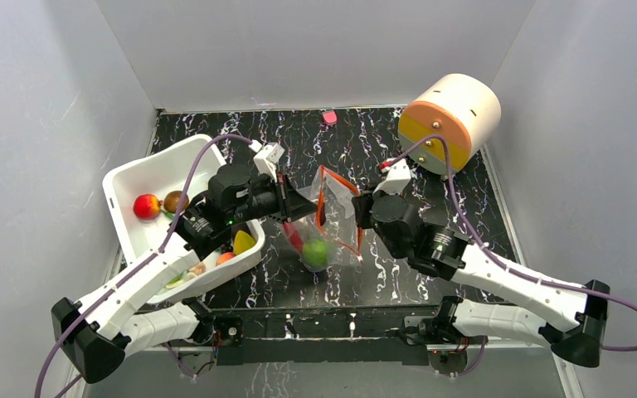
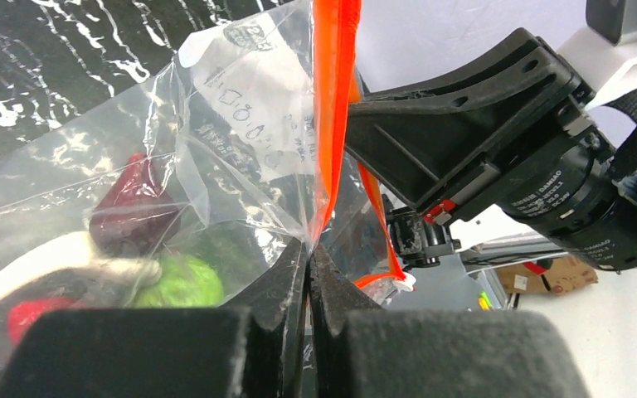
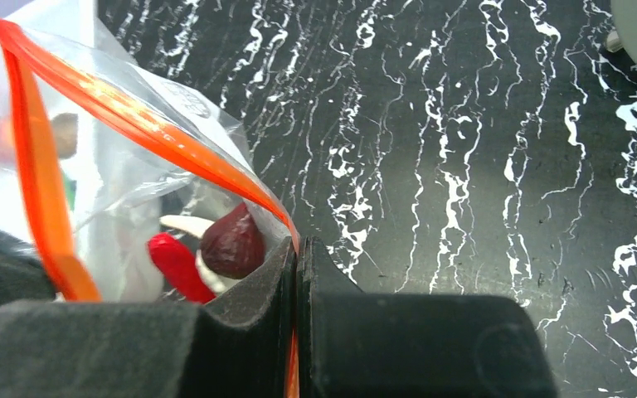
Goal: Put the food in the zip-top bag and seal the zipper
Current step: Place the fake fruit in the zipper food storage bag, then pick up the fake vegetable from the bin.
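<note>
The clear zip-top bag (image 1: 319,236) hangs open between my two grippers above the table. Its orange-red zipper (image 1: 342,184) forms the mouth at the top. Inside lie a green round fruit (image 1: 315,252), a red chili (image 3: 174,267) and a dark purple piece (image 3: 232,242). My left gripper (image 1: 312,202) is shut on the bag's left rim, shown in the left wrist view (image 2: 308,249). My right gripper (image 1: 357,207) is shut on the zipper strip at the right rim (image 3: 296,249). A red apple (image 1: 146,206) lies in the white tub.
A white tub (image 1: 133,178) at the left holds the apple, a brown fruit (image 1: 174,201), a yellow piece (image 1: 243,242) and an orange piece (image 1: 225,258). A cream and orange cylinder (image 1: 452,120) stands at the back right. A small pink object (image 1: 329,118) lies by the back wall.
</note>
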Controlling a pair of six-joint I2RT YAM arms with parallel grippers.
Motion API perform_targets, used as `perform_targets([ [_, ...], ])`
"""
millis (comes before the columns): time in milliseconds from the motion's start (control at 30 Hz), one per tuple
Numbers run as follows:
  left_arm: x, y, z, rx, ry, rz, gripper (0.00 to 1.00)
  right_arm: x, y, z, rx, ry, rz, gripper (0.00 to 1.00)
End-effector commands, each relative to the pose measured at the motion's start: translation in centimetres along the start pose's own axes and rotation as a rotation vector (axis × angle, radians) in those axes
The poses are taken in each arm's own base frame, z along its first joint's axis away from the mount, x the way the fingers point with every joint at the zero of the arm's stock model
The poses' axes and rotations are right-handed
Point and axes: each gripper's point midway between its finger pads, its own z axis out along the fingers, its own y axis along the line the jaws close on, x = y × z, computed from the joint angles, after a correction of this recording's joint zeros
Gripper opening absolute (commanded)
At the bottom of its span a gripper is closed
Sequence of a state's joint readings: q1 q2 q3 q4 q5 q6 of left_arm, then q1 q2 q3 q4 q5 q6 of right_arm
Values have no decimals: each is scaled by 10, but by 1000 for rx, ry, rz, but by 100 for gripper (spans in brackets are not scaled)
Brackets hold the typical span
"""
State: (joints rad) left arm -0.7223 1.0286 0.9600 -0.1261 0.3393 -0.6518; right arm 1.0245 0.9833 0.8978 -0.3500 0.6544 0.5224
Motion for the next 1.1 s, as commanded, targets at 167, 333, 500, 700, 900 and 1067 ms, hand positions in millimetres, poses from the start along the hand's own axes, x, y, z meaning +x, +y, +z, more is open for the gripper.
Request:
perform_targets([
  [167, -2, 0, 6, 1, -1, -4, 26, -35, 26, -20, -173, -82, 96, 0],
  [333, -4, 16, 0, -104, -3, 18, 56, -24, -11, -10, 15, -76, -17, 0],
  [500, -6, 50, -16, -316, -12, 39, 63, -46, -42, -25, 159, -127, -56, 0],
  [700, -5, 91, -39, -573, 1, 58, 65, -62, -61, -40, 239, -148, -82, 0],
  [900, -12, 121, -63, -767, 4, 52, 66, -34, -37, -23, 128, -76, -69, 0],
  [1067, -23, 147, -83, -842, -48, -34, 65, -9, 3, -8, -57, -28, 28, 0],
])
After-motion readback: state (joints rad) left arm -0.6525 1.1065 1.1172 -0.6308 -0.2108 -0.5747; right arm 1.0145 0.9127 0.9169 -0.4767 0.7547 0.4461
